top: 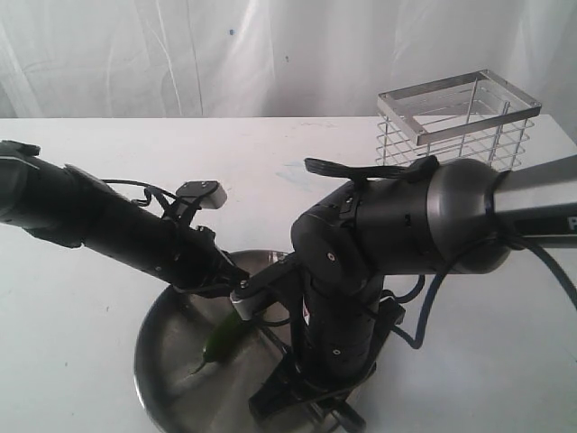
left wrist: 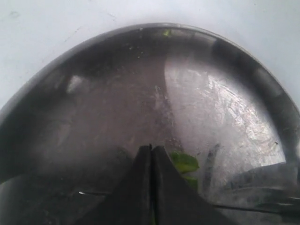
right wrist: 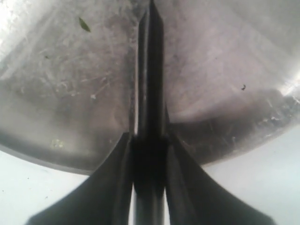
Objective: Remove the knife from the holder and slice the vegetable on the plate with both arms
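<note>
The steel plate (top: 158,361) lies at the table's front with the green vegetable (top: 221,341) on it, its thin stem pointing to the front. My left gripper (top: 236,302) reaches in from the left onto the pod's upper end. In the left wrist view its fingers (left wrist: 140,178) are pressed together and the vegetable (left wrist: 183,162) shows right beside them. My right gripper (right wrist: 149,138) is shut on the knife (right wrist: 150,70); the dark blade points out over the plate (right wrist: 225,56). The wire holder (top: 460,117) stands at the back right.
The bulky right arm (top: 397,225) hangs over the plate's right half and hides it. A small green scrap (right wrist: 84,24) lies on the plate. White table (top: 81,298) surrounds the plate, and a white curtain closes off the back.
</note>
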### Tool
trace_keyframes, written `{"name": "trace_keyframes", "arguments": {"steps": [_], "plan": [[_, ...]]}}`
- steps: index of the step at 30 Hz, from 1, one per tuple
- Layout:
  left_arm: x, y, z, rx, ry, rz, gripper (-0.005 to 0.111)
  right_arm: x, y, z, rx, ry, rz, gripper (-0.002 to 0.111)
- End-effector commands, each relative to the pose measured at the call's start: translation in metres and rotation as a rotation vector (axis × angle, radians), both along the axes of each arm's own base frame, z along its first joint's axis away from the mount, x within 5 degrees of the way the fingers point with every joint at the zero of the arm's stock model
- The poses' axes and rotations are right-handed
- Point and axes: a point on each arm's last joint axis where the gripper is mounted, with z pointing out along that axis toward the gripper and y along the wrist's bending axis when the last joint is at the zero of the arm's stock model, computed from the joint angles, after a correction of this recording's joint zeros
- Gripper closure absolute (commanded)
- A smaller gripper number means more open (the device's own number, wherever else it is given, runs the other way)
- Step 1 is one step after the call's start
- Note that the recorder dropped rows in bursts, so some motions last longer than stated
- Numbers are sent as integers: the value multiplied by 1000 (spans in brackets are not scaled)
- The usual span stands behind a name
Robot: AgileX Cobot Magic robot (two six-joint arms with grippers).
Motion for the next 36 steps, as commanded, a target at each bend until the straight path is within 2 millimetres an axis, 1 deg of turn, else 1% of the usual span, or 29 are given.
{"name": "trace_keyframes", "arguments": {"steps": [1, 5, 10, 11, 13, 14, 15, 19, 22, 30, 33, 36], "plan": [[-4, 0, -14, 30, 21, -38, 107, -1, -2, 0, -16, 7, -2, 108], [-3, 0, -13, 33, 14, -33, 107, -2, -3, 1, -33, 23, -1, 108], [-3, 3, 27, 42, -118, -39, 107, 1, 0, 5, -27, 18, -1, 108], [-5, 4, 40, 51, -159, -45, 107, 2, 1, 7, -22, 13, -1, 108], [-6, 5, 44, 53, -168, -46, 107, 2, 1, 8, -19, 11, -1, 108], [-7, 5, 44, 53, -166, -45, 107, 2, 1, 8, -19, 11, -1, 108], [-6, 5, 40, 59, -155, -46, 107, 3, 2, 8, -19, 8, 0, 108], [-5, 4, 5, 71, -51, -37, 107, 3, 2, 8, -19, 8, 0, 108], [-6, 3, -7, 68, -11, -44, 107, 3, 2, 8, -19, 8, 0, 108], [-10, -1, -4, 18, 23, -76, 107, 3, 2, 8, -17, 4, 5, 108], [-15, -3, 5, -13, 34, -117, 107, 4, 3, 8, -6, -5, 7, 108], [-19, -3, 6, -14, 66, -142, 107, 4, 3, 8, -1, -10, 7, 108]]}}
